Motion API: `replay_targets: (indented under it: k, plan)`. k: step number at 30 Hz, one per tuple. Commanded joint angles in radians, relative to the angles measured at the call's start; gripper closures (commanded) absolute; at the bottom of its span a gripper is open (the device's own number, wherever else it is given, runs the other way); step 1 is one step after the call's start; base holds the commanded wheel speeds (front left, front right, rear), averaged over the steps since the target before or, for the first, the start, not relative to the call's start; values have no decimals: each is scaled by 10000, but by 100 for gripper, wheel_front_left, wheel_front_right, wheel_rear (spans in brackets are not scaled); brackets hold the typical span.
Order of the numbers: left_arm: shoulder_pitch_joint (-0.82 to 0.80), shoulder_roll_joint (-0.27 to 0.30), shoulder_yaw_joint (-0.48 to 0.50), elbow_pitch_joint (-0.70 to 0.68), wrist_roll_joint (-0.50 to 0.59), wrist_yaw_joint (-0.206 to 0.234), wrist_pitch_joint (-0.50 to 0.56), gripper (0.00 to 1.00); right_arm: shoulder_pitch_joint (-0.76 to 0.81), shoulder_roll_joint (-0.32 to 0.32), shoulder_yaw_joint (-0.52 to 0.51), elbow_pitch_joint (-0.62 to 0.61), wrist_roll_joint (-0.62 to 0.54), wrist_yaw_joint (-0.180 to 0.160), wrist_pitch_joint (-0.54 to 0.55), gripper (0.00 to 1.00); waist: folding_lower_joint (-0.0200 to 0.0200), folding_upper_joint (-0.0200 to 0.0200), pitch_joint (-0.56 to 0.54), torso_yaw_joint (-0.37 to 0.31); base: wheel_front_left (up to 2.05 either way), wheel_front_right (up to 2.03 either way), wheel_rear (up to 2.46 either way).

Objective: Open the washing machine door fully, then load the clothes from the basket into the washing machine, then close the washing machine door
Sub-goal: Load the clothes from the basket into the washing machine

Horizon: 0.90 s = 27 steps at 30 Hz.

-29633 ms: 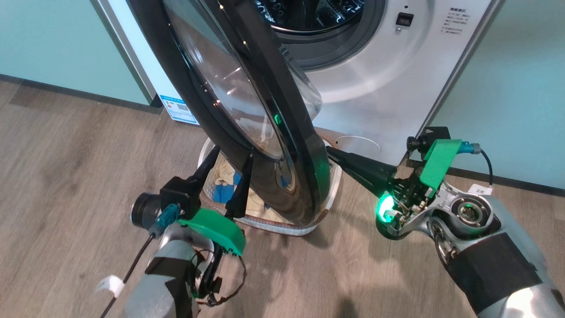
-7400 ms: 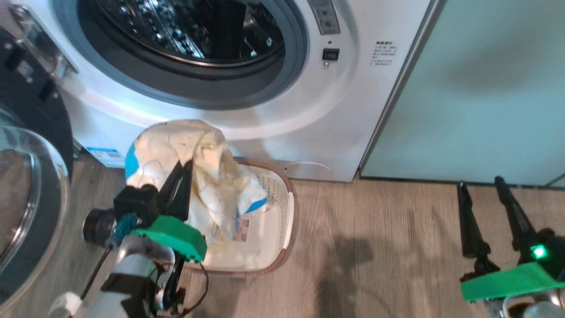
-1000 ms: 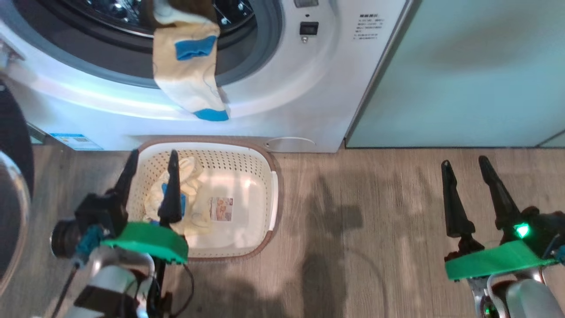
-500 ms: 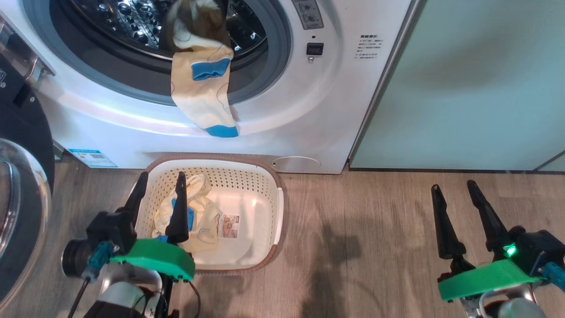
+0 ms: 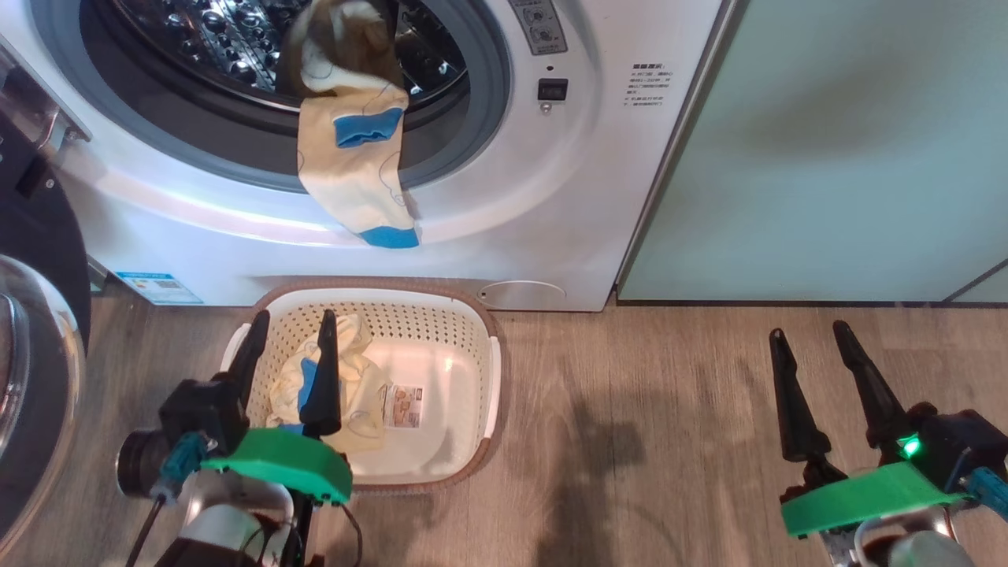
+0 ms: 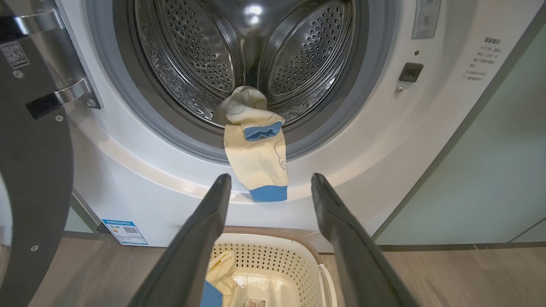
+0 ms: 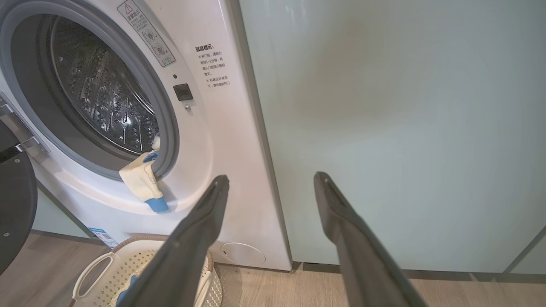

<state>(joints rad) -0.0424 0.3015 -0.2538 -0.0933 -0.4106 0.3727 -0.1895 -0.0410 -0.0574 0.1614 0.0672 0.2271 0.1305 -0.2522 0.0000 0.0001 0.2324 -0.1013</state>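
At the mouth of the big white front-loading washing machine (image 5: 551, 220), one soft pale yellow garment with bright blue patches (image 5: 354, 173) hangs half in, half out. Its upper end lies in the perforated steel drum (image 6: 298, 55), and the rest droops over the grey rubber ring (image 5: 476, 134) and down the white front. The large round glossy black door (image 5: 43, 236) stands swung open at the left. Just below the opening, on the wood-grain floor (image 5: 646, 409), sits the small rectangular cream plastic basket with a brown rim (image 5: 494, 378). A small pile of the same yellow-and-blue clothes (image 5: 358, 386) lies in its left half, beside a printed label (image 5: 403, 394). The left pincer (image 5: 294, 321) hovers over that pile with its two dark fingers spread and nothing between them — whether a fingertip touches the cloth is hard to say. The right pincer (image 5: 809, 332), also spread and empty, hangs above bare floor well right of the basket, before the pale green cabinet (image 5: 827, 157).
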Motion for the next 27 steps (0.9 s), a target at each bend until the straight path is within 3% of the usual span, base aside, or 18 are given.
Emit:
replay_targets:
  k: [1,12,27]
  plan:
    - [-236,128,386,-256,-91,38,-112,0,-13,-35,204,-314,-29,2,-95,0,0,-1,-9,-1,0,0,0]
    - [-726,121,310,223,-268,-137,46,0,-72,-23,307,-381,6,2,-95,0,0,-1,264,-50,0,0,0]
    - [-3050,157,-22,2987,-782,-1319,478,0,-662,17,489,-528,223,2,-95,0,0,-1,1702,-918,0,0,0]
